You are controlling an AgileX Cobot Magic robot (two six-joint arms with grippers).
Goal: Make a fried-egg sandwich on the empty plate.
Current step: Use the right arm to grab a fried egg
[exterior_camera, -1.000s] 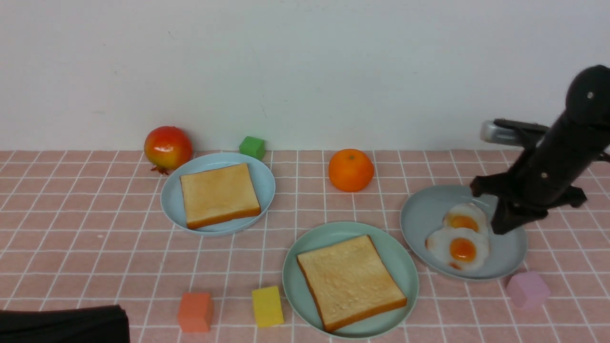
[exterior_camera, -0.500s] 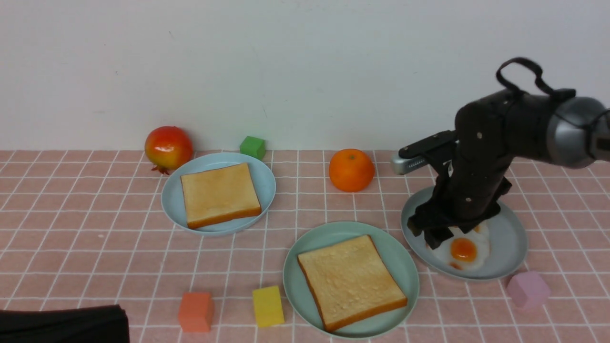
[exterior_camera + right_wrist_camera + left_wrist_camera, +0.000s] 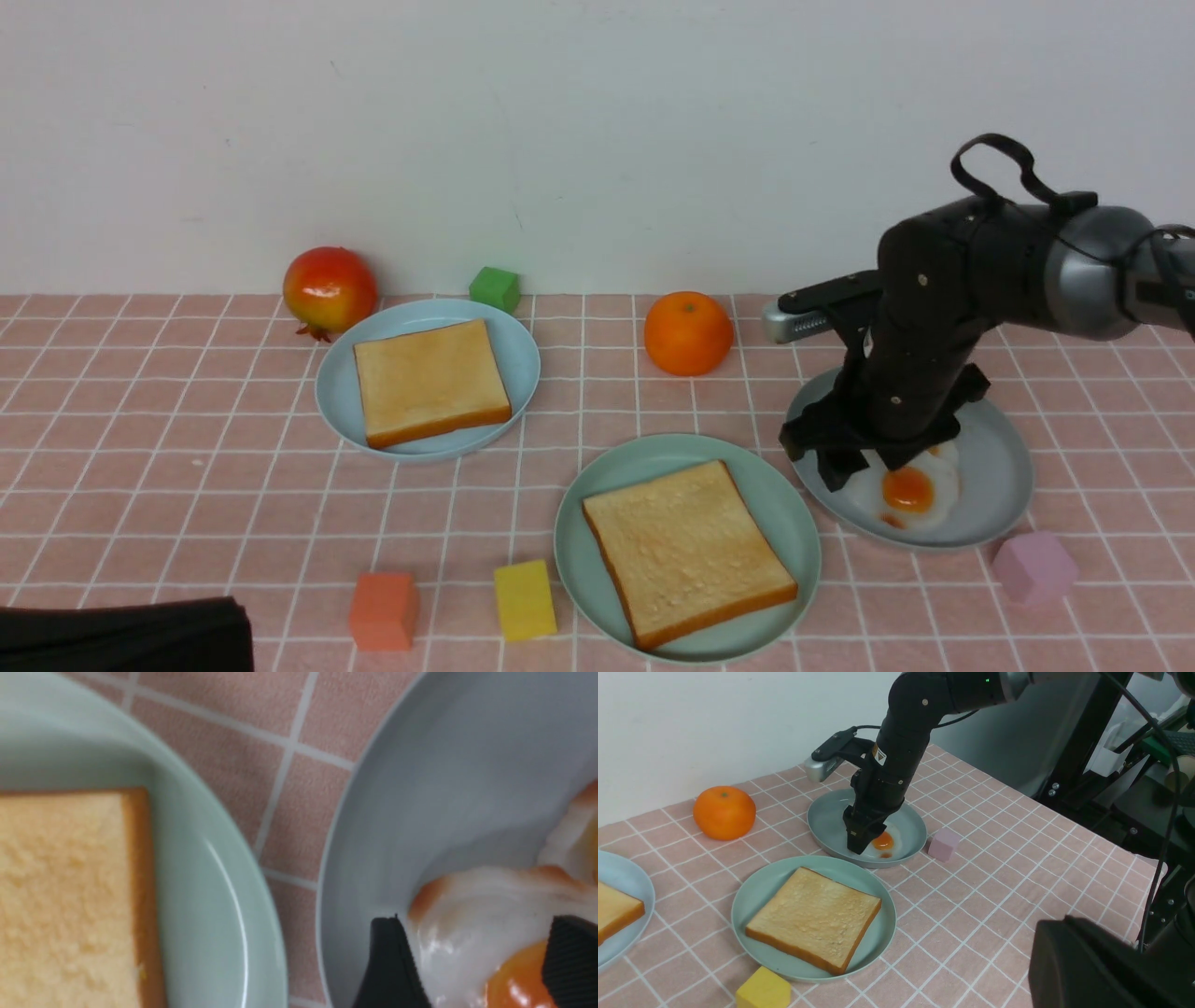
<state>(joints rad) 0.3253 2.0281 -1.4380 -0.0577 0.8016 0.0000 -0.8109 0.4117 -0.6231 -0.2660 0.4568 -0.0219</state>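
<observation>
Between the right fingers (image 3: 390,970), spread wide and released, lies the white, orange-yolked fried egg (image 3: 467,938) on the round grey plastic plate (image 3: 1004,467). Just beside those fingers, on their left: round mint-green plastic plate (image 3: 789,523) carrying one square golden-brown toast slice (image 3: 686,551). Left fingers clenched.
</observation>
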